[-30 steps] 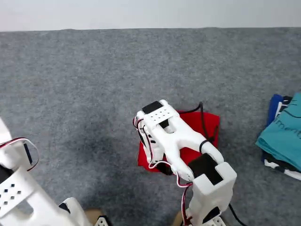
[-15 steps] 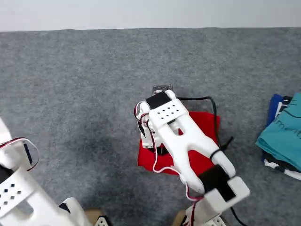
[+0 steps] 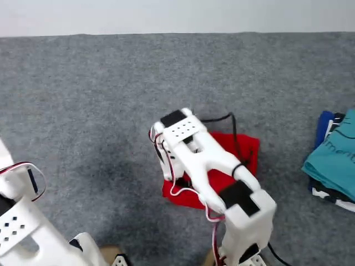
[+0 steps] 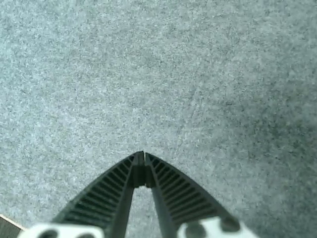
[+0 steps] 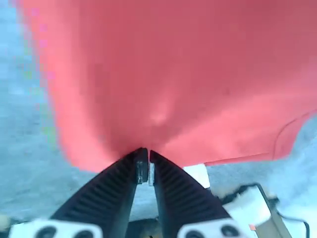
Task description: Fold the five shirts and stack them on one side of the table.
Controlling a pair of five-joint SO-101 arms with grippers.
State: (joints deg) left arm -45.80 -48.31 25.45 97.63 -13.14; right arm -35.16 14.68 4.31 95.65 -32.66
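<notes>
High view: grey table (image 3: pixel 100 94), white wall (image 3: pixel 166 16)

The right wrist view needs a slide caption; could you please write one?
Right gripper, jaws shut, at the edge of the red shirt.

The desk (image 3: pixel 100 88) is covered across its whole seen surface by a grey, felt-like cloth with a fine, speckled nap. Its far edge is seen as a straight line across the high view, and beyond that line a pale, plain wall (image 3: pixel 166 16) is shown. A darker, shadowed patch (image 3: pixel 119 166) is cast on the cloth toward the near left part of the desk. At the near edge of the high view a small tan patch (image 3: pixel 110 254) is seen; what it is cannot be told. The same grey cloth is seen close up in the left wrist view, with a tan sliver (image 4: pixel 6 221) at the picture's edge.
</notes>
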